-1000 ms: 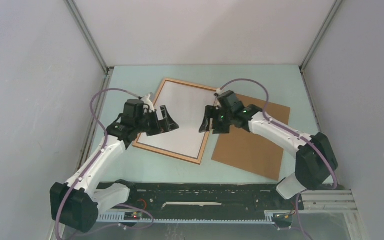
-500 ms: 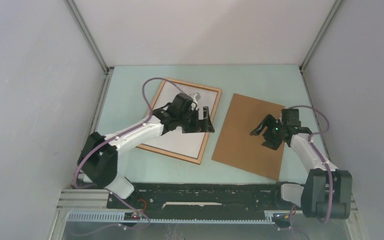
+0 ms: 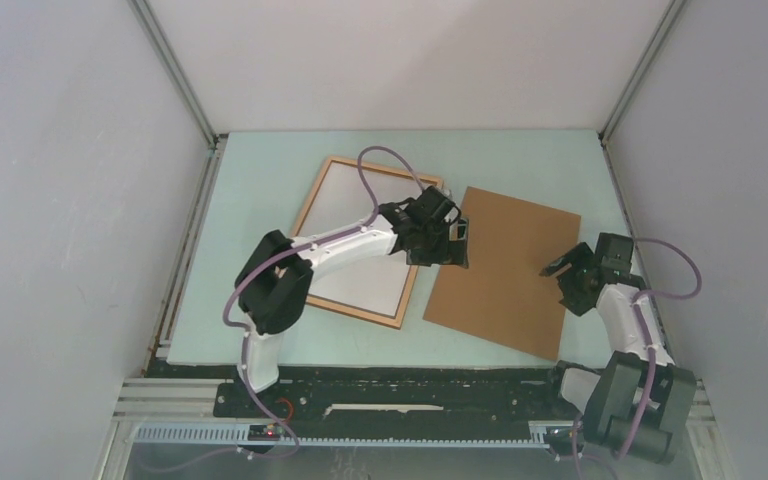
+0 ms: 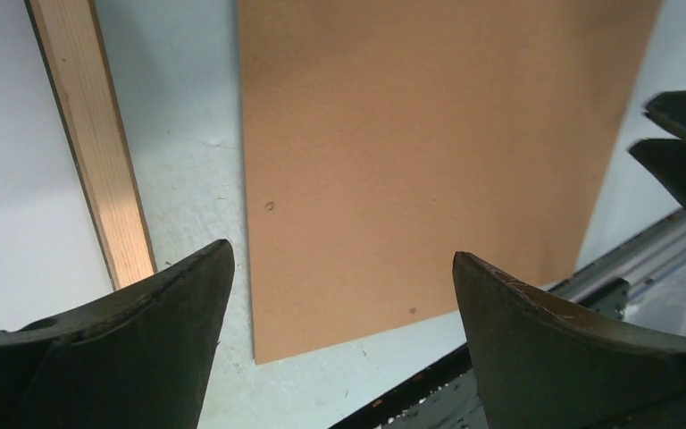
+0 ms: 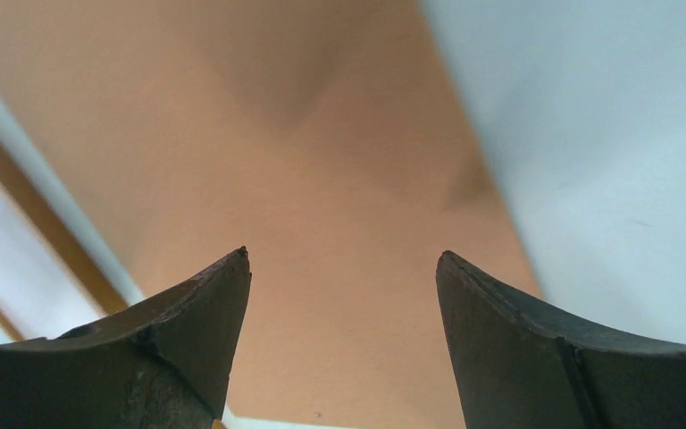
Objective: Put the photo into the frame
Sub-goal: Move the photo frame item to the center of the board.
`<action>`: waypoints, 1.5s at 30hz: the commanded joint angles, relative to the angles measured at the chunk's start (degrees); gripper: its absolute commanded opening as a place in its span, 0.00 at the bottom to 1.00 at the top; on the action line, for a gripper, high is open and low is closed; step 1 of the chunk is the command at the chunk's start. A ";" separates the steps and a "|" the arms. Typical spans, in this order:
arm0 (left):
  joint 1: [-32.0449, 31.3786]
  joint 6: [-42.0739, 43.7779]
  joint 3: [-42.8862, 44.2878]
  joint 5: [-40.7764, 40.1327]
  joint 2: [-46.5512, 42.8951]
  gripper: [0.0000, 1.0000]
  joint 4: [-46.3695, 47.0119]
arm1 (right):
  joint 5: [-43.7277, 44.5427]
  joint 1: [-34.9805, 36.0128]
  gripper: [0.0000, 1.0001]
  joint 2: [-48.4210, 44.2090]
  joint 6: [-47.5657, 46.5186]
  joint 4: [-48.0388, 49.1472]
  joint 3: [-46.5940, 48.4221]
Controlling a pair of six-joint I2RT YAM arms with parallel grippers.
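Frame point(image 3: 305, 212): flat on the worktop point(image 3: 260, 180), left of centre; a white sheet point(image 3: 335, 200) fills it.
Board point(image 3: 505, 270): plain brown, just right of the frame.
Left pincer point(image 3: 455, 248): wide open, empty, over the board's left edge.
Right pincer point(image 3: 558, 275): wide open, empty, at the board's right edge.

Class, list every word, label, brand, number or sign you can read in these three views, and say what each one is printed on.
There are none to read. The thin light-brown wooden frame, the white surface inside it, the plain brown board, the pale green table, the left gripper and the right gripper show no legible text in any view.
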 commanded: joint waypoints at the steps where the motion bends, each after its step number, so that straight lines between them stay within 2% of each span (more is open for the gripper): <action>1: -0.62 -2.01 6.30 -3.45 4.38 1.00 -6.96 | 5.03 -3.56 0.84 -0.39 1.53 -0.87 -1.52; 10: -1.89 -3.96 8.14 -3.73 8.35 1.00 -9.96 | 8.75 -5.79 0.83 0.98 1.46 -1.71 -1.54; 15: -1.97 -6.77 8.03 1.21 10.29 1.00 -7.56 | 12.20 -5.70 0.83 3.54 -0.24 -1.22 -1.54; 23: -1.64 -8.98 7.40 4.10 11.51 1.00 -4.99 | 2.52 -5.78 0.81 11.37 -3.61 3.14 -2.46; 30: 0.34 -11.69 3.64 12.52 7.70 1.00 2.51 | -11.60 -5.74 0.80 16.49 -4.71 6.01 -3.19; 34: 1.74 -14.65 1.32 19.02 4.30 1.00 8.57 | -18.16 -5.88 0.79 16.10 -4.01 7.92 -5.16; 45: 3.33 -14.38 -0.06 19.13 -5.93 0.99 8.97 | -19.70 -4.52 0.78 14.24 -4.47 7.56 -6.24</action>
